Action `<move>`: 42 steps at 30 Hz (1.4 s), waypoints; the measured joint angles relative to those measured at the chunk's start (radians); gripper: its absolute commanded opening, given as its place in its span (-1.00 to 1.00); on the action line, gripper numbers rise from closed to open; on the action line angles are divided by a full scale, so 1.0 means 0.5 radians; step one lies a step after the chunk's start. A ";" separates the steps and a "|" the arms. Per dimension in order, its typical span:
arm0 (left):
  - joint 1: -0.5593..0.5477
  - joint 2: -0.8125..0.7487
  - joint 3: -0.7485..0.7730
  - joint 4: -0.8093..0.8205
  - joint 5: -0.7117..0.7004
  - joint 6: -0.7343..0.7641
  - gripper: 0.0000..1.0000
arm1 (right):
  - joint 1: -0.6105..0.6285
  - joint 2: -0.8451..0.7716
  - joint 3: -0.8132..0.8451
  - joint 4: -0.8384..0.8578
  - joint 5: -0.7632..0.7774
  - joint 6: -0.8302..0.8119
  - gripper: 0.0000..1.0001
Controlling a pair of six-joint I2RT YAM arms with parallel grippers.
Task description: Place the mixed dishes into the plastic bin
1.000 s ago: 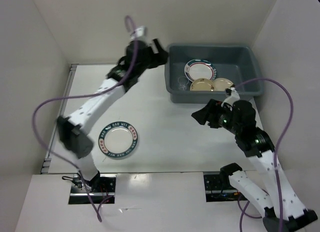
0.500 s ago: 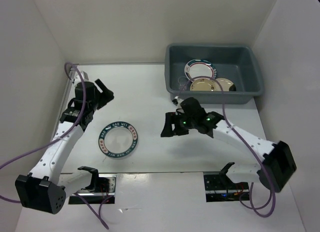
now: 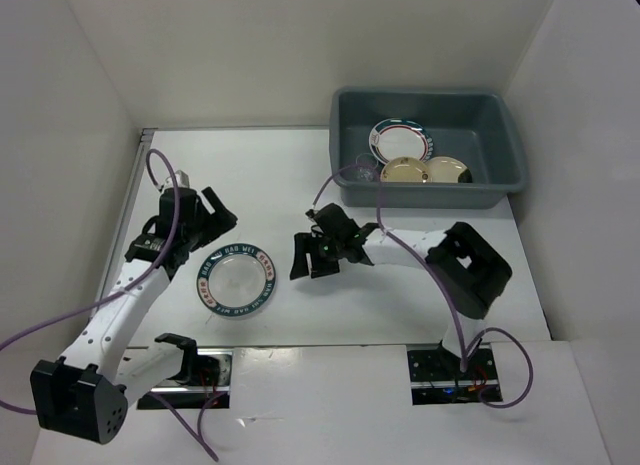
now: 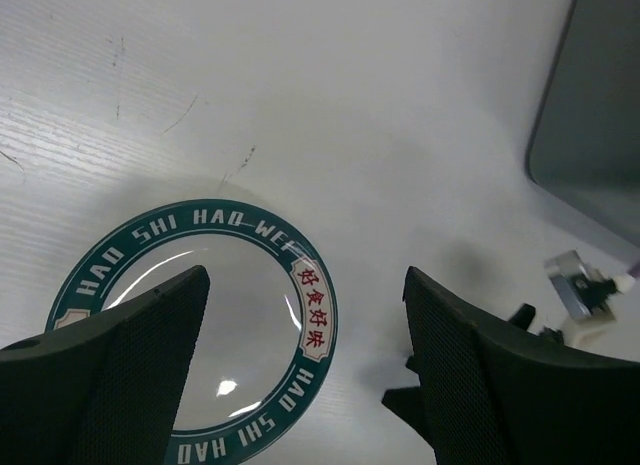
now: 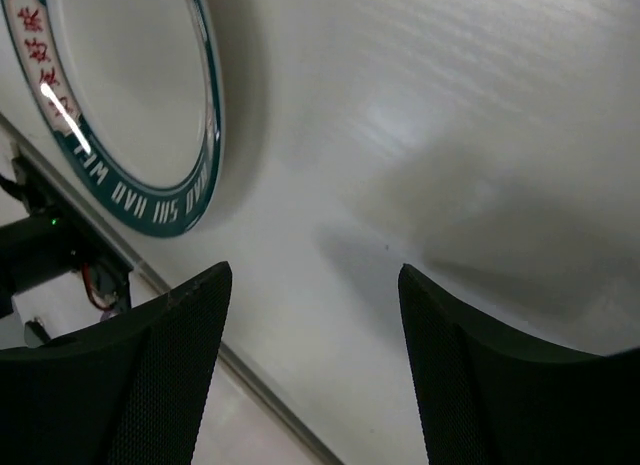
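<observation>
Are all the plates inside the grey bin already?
No, one white plate with a teal lettered rim lies flat on the table, outside the grey bin.

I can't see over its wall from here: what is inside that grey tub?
Inside the tub: a white plate with a teal rim, two beige plates, a small clear cup. Anything beneath the plates or against the near wall is hidden.

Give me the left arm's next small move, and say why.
Probably lower the left gripper onto the rim of the teal-rimmed plate and close. Its jaws stand open well above that plate, which lies flat on the table, the only dish seen outside the plastic bin.
</observation>
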 measured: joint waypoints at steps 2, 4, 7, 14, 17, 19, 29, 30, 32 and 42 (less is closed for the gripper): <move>-0.010 -0.045 -0.004 -0.011 0.001 0.012 0.72 | 0.005 0.110 0.043 0.060 -0.002 0.018 0.43; -0.024 -0.095 -0.016 -0.028 0.001 0.039 0.72 | 0.009 0.227 0.112 0.124 -0.023 0.048 0.40; -0.041 -0.146 -0.026 -0.064 -0.002 0.060 0.72 | 0.040 0.356 0.247 0.211 -0.021 0.063 0.38; -0.076 -0.170 -0.031 -0.134 -0.023 0.102 0.75 | 0.127 0.625 0.523 0.318 -0.039 0.116 -0.34; -0.076 -0.187 -0.034 -0.142 -0.032 0.105 0.77 | 0.137 0.700 0.561 0.328 -0.049 0.146 -1.00; -0.076 -0.198 -0.036 -0.147 -0.034 0.105 0.77 | 0.137 0.700 0.574 0.331 -0.090 0.204 -1.00; -0.077 -0.240 -0.012 -0.276 -0.274 0.053 0.82 | 0.092 0.156 0.645 -0.290 0.349 -0.025 -1.00; -0.077 -0.246 0.011 -0.294 -0.305 0.046 0.82 | 0.043 0.089 0.698 -0.376 0.392 -0.054 -1.00; -0.077 -0.253 0.076 -0.315 -0.350 0.043 0.82 | -0.104 -0.031 0.818 -0.475 0.455 -0.115 -1.00; -0.077 -0.288 0.114 -0.285 -0.320 0.037 0.82 | -1.318 -0.196 1.238 -0.539 0.768 -0.258 -1.00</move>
